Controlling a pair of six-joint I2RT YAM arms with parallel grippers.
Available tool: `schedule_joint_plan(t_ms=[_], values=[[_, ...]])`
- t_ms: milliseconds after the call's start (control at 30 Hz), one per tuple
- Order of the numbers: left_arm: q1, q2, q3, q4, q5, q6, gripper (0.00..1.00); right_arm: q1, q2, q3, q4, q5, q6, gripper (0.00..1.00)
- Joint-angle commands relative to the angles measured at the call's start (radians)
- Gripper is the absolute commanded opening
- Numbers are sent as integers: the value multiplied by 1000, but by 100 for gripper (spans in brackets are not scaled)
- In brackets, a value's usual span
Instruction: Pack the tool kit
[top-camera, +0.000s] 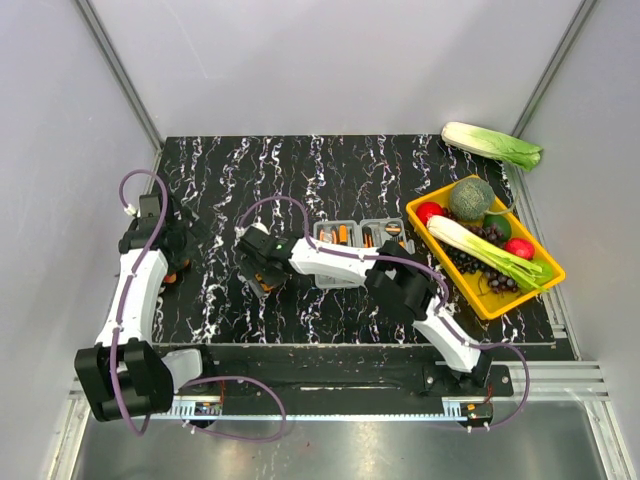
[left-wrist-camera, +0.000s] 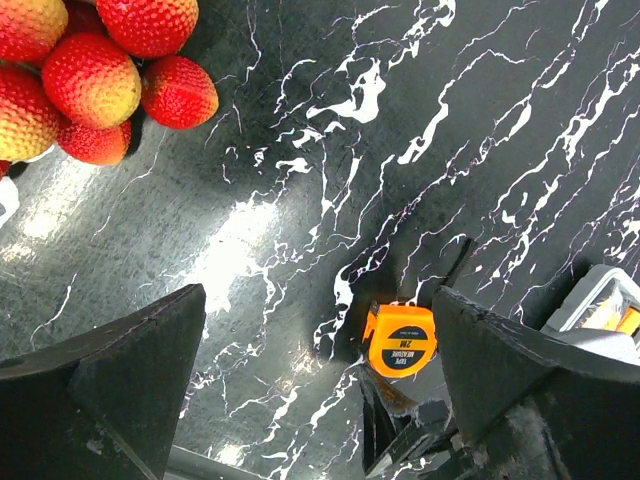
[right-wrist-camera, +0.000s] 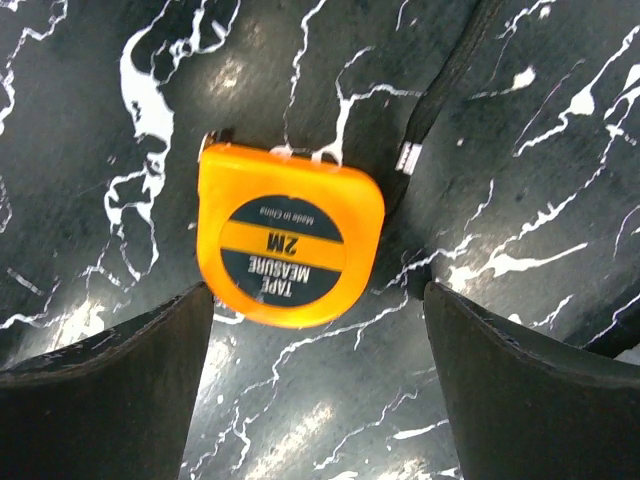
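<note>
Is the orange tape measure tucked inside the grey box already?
No, the tape measure lies flat on the black table, apart from the grey box at the picture's right edge.

Tape measure (right-wrist-camera: 290, 235) lies flat on the table (top-camera: 220, 180), just left of the tool case (top-camera: 360, 234), with the right gripper (right-wrist-camera: 316, 300) spread wide over it. Lychee cluster (left-wrist-camera: 90, 70) sits further left. Vegetable tray (top-camera: 447, 266) lies right of the case, cabbage (top-camera: 492, 145) behind the tray.
</note>
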Motion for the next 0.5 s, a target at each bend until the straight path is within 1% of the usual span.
schedule_joint_plan(t_ms=[0,267,333,467], values=[[17,5,-9,35,52,24,99,-6,35,91,-21,52,-40,91],[33,22,0,38,52,35,99,-6,90,173,-15,28,-42,91],[33,28,-3,43,76,35,99,-6,98,191,-21,28,-37,90],[37,35,-4,46,82,37,99,-6,135,249,-65,34,-11,89]])
